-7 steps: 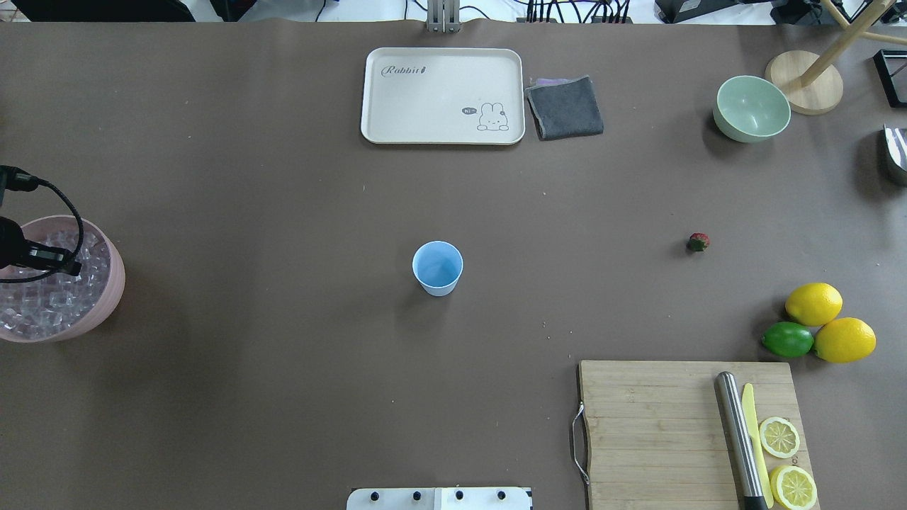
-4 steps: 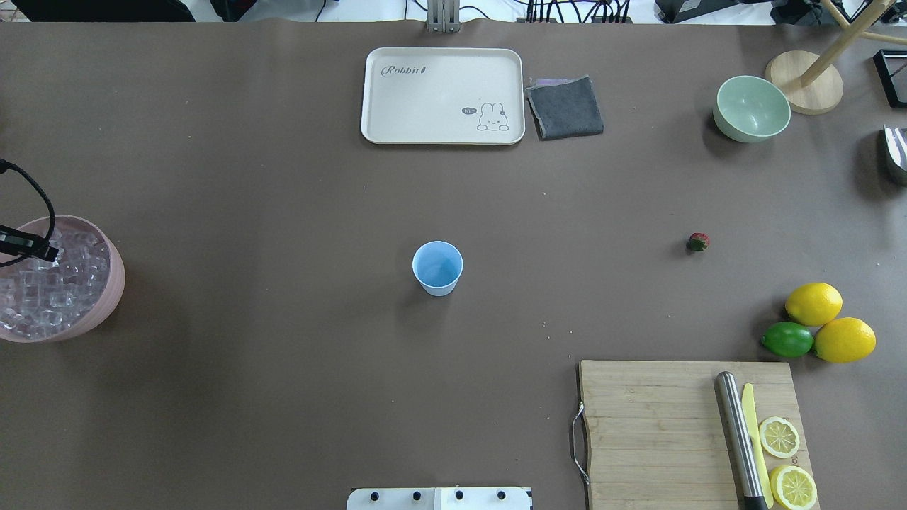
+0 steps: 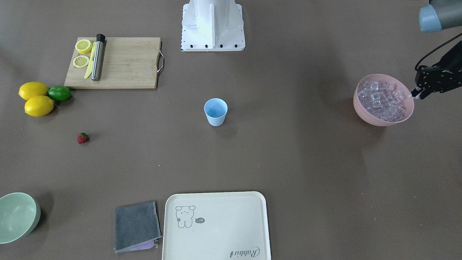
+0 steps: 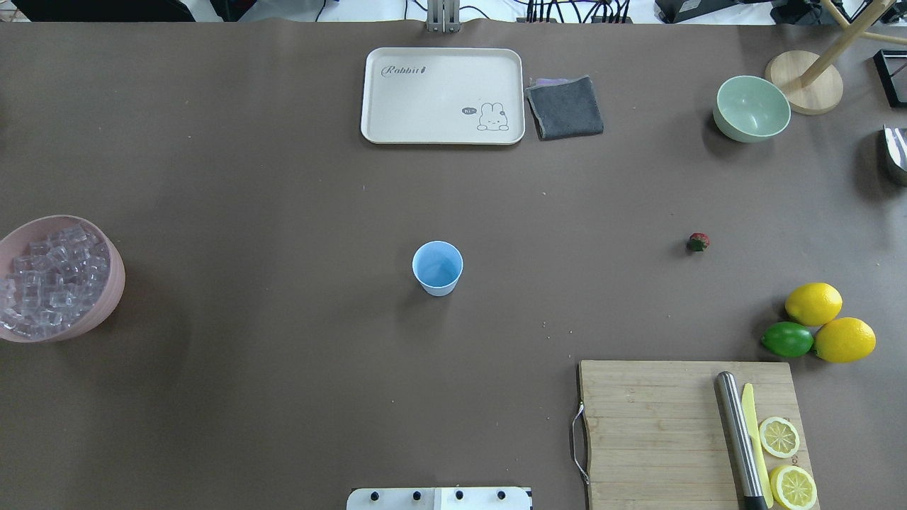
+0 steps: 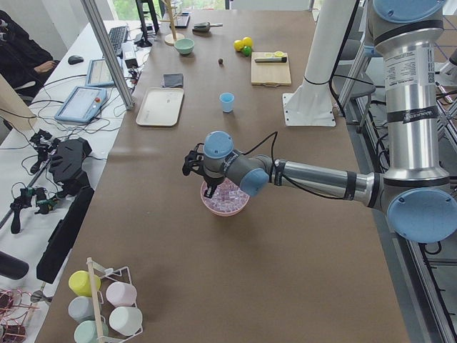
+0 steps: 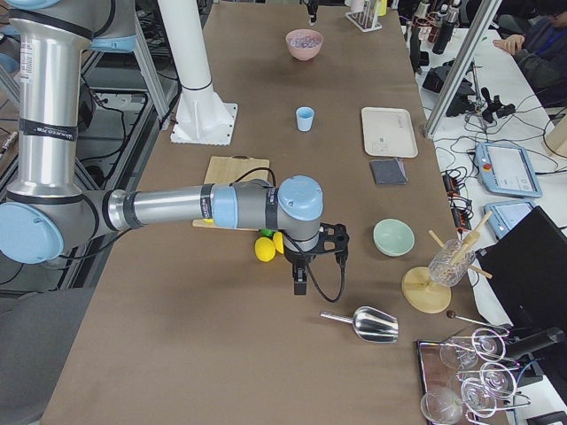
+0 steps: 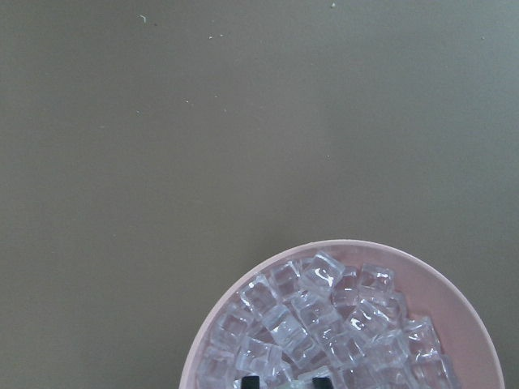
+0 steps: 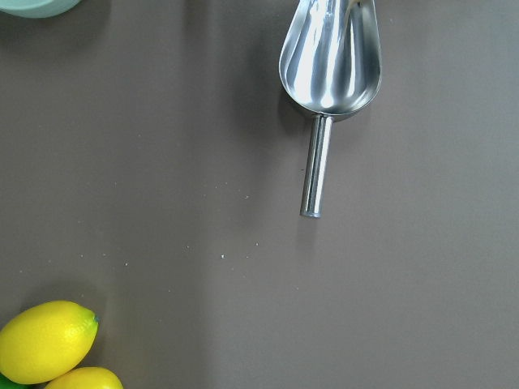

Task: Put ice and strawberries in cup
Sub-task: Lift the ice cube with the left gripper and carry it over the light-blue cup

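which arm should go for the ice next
Left. The left gripper hangs at the rim of the pink bowl, right by the ice; the right gripper is far off beside the lemons and metal scoop.

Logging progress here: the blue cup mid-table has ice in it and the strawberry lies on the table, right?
No. The cup is empty, as the overhead view shows; the ice sits in the pink bowl. The strawberry does lie on the table.

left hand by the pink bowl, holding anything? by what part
Yes, an ice cube, by the fingertips. The left hand is at the rim of the pink bowl; the pale cube shows between its fingertips.
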